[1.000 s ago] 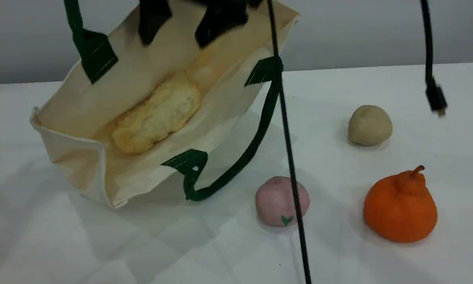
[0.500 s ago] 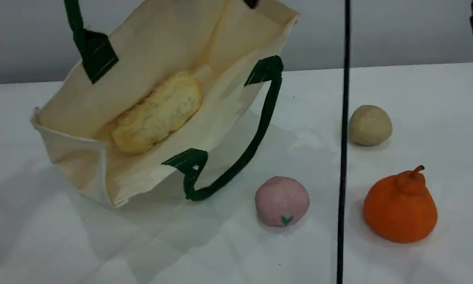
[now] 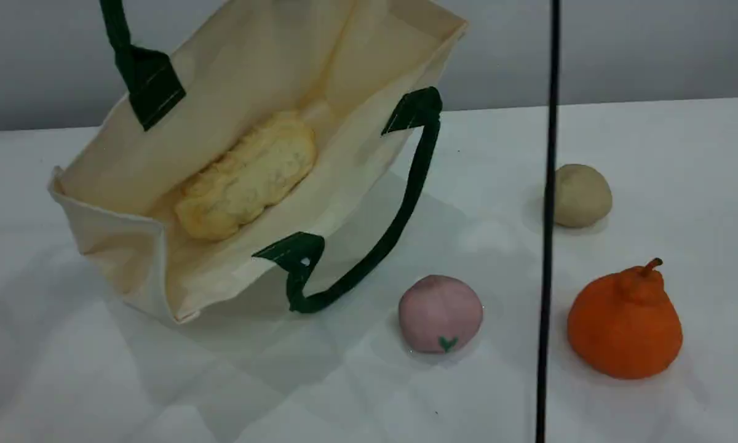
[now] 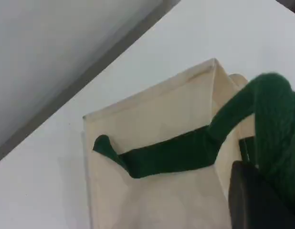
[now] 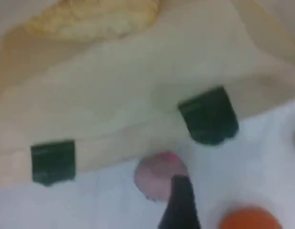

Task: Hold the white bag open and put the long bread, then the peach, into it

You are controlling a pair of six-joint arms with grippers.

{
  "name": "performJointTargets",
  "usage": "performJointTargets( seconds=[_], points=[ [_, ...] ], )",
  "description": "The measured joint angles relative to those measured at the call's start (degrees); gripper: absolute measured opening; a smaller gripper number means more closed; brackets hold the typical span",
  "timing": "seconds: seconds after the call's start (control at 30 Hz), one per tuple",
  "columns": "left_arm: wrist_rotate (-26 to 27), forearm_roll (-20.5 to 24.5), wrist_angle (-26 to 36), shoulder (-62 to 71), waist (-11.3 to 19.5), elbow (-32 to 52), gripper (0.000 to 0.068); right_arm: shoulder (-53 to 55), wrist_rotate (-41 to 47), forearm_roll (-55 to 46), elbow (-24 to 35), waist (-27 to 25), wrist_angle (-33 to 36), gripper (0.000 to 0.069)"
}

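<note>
Scene view: logging long bread inside white bag, done; peach on tabletop nearby, pending. Left wrist view: seeing left claw clamping green strap handle, holding bag open. Right wrist view: noting right claw just by peach, blurred, cannot tell if open.

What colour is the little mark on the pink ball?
Green: a small leaf mark low on the pale pink peach, clearest in the scene view.

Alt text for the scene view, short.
A white bag sits open on a table with the long bread inside, one green handle rising out of frame. Right of it lie the peach, a beige ball and an orange fruit; a black cable hangs in front.
</note>
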Motion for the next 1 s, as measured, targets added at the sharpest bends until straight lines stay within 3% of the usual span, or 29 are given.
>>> performJointTargets(
  seconds=[0.33, 0.57, 0.8, 1.0],
  points=[
    [-0.04, 0.00, -0.05, 0.00, 0.00, 0.00, 0.0082, -7.78, 0.34, 2.81, 19.13, 0.00, -0.73, 0.0517],
    [-0.04, 0.00, -0.05, 0.00, 0.00, 0.00, 0.0082, -8.74, 0.15, 8.58, 31.24, 0.00, -12.03, 0.0517],
    [-0.47, -0.31, -0.05, 0.00, 0.00, 0.00, 0.0082, -7.44, -1.07, 11.24, 37.54, 0.00, -22.68, 0.0517],
    [-0.74, -0.42, -0.05, 0.00, 0.00, 0.00, 0.0082, -3.46, -3.88, 14.38, 38.12, 0.00, -28.61, 0.0517]
  ],
)
